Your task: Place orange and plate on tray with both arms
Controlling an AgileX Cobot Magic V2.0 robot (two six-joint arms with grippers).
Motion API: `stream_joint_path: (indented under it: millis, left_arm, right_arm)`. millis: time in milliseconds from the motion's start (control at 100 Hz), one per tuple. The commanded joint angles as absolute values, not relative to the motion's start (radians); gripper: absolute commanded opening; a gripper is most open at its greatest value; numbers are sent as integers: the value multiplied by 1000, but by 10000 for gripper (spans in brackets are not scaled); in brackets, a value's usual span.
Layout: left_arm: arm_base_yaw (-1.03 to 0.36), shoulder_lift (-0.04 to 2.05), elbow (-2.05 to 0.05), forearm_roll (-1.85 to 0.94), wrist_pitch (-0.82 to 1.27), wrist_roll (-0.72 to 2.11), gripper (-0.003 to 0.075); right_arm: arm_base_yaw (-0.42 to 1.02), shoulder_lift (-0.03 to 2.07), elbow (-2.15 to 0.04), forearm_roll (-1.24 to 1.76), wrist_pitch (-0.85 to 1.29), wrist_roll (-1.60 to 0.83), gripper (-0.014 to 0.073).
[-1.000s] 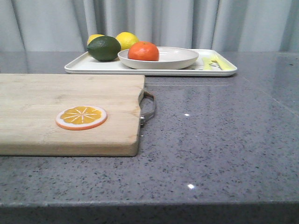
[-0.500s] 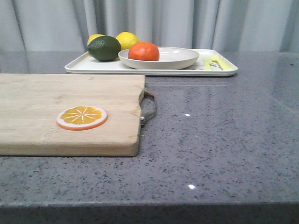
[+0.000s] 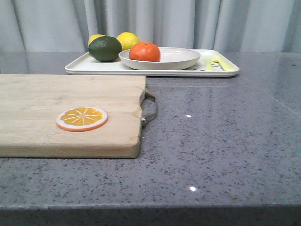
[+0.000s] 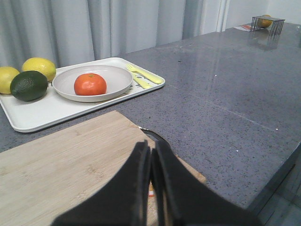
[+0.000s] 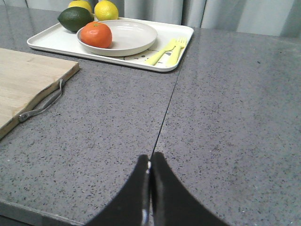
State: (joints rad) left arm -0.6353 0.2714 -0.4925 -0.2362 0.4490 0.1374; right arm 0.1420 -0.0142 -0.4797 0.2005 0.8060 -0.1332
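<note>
The orange [image 3: 144, 52] lies in the off-white plate [image 3: 181, 60], at the plate's left side. The plate stands on the white tray [image 3: 89, 68] at the far side of the grey table. All three also show in the left wrist view: orange [image 4: 90, 84], plate [image 4: 117, 80], tray [image 4: 42, 110], and in the right wrist view: orange [image 5: 96, 35], plate [image 5: 134, 35], tray [image 5: 51, 41]. My left gripper [image 4: 151, 148] is shut and empty above the wooden cutting board. My right gripper [image 5: 150, 161] is shut and empty above bare table. Neither gripper shows in the front view.
A dark green avocado [image 3: 105, 48] and two yellow lemons [image 3: 128, 39] sit on the tray's left part, a yellow fork and spoon [image 3: 214, 62] on its right. A wooden cutting board [image 3: 42, 101] with a metal handle [image 3: 149, 109] holds an orange slice disc [image 3: 82, 118].
</note>
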Motion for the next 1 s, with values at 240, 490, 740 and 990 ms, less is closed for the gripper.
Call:
stream_joint_path:
  millis: [240, 490, 740, 990]
  left_arm:
    - [-634, 280, -519, -253, 381, 140, -20]
    - [-625, 280, -505, -160, 324, 130, -20]
    - [-432, 277, -412, -126, 35, 80, -20]
    - [-208, 248, -314, -139, -40, 79, -20]
  right_arm:
    - [140, -21, -501, 198, 738, -141, -67]
    - [140, -21, -501, 198, 738, -141, -67]
    - [140, -21, -501, 198, 738, -141, -67]
    - [140, -21, -501, 198, 738, -141, -67]
